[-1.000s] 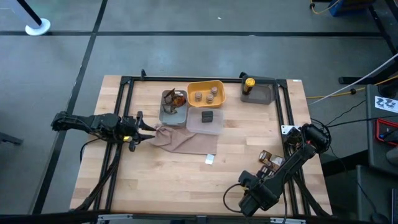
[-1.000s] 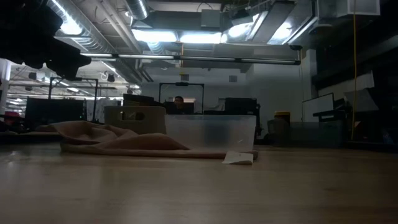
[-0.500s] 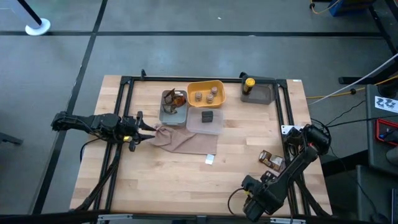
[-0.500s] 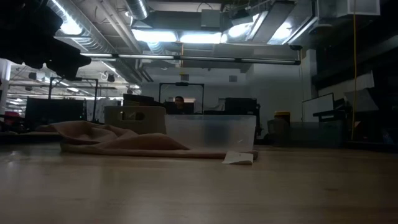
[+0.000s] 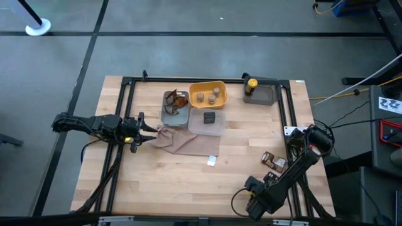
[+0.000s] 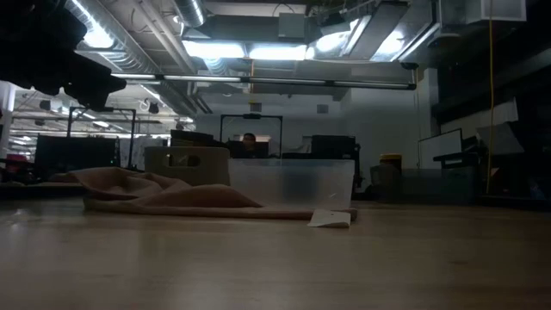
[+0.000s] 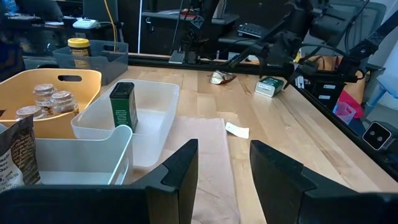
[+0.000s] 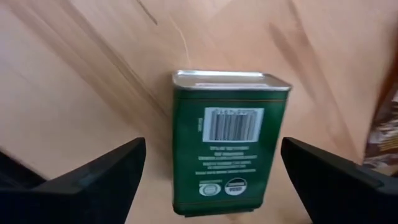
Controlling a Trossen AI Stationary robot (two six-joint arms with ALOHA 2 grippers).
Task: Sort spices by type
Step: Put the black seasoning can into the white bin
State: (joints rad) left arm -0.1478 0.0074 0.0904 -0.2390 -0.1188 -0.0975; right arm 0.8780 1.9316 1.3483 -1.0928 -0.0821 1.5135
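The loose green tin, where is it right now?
The green tin lies flat on the bare wood near the table's right edge, beside a brown packet, between the right pincer's open fingers in the right wrist view.

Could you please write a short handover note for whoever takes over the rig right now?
Left gripper: open, idle at the beige cloth.
Right gripper: open, over a green tin lying near the table's right edge.
Done: three jars in the yellow tray, one green tin in the clear tray, packets in the grey tray, bottle in the far bin.
Left: this tin and the brown packet beside it.
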